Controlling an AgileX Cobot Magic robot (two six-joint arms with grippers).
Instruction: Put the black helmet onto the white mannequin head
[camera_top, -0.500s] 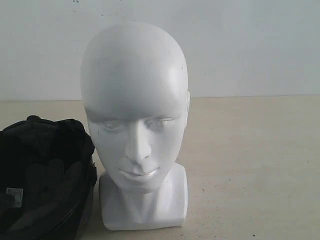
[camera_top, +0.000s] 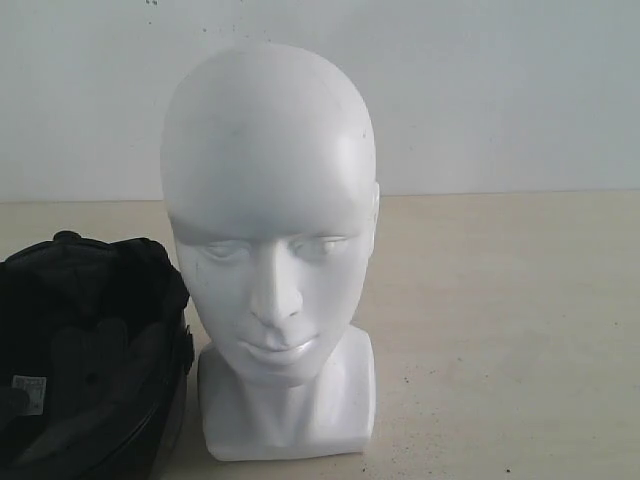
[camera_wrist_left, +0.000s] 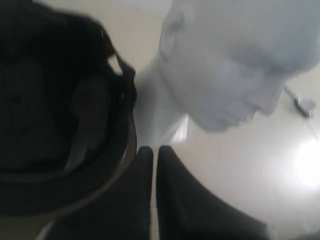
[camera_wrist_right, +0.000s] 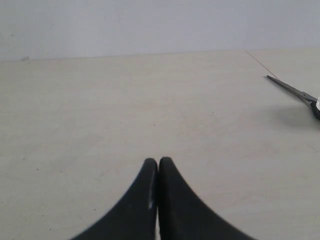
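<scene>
The white mannequin head (camera_top: 268, 240) stands upright on its block base at the middle of the table, face toward the exterior camera. The black helmet (camera_top: 85, 350) lies upside down just left of it, padded lining and a small white label (camera_top: 28, 393) showing. In the left wrist view the helmet (camera_wrist_left: 55, 110) fills one side and the mannequin head (camera_wrist_left: 230, 65) the other. My left gripper (camera_wrist_left: 154, 148) is shut and empty, hovering beside the helmet's rim near the head's neck. My right gripper (camera_wrist_right: 158, 161) is shut and empty over bare table. Neither gripper shows in the exterior view.
A beige tabletop (camera_top: 500, 330) runs back to a white wall (camera_top: 500, 90). A pair of scissors (camera_wrist_right: 295, 92) lies on the table in the right wrist view, well away from the right gripper.
</scene>
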